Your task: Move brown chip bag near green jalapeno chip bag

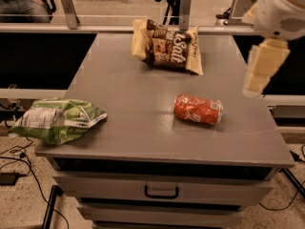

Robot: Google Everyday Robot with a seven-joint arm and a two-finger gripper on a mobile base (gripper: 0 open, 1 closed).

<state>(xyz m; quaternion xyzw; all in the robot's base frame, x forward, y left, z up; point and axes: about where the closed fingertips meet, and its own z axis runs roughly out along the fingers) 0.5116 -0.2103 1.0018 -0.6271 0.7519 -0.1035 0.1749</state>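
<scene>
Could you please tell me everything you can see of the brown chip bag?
The brown chip bag is a crinkled, glossy snack bag, cream-yellow at both ends, with a dark brown centre panel and big white "Salt" lettering. It looks closed and slightly puffed. It lies face up at the far middle of the grey table, its long side running left to right. Only the tabletop touches it. The gripper hangs apart from it, near the table's right edge.
</scene>
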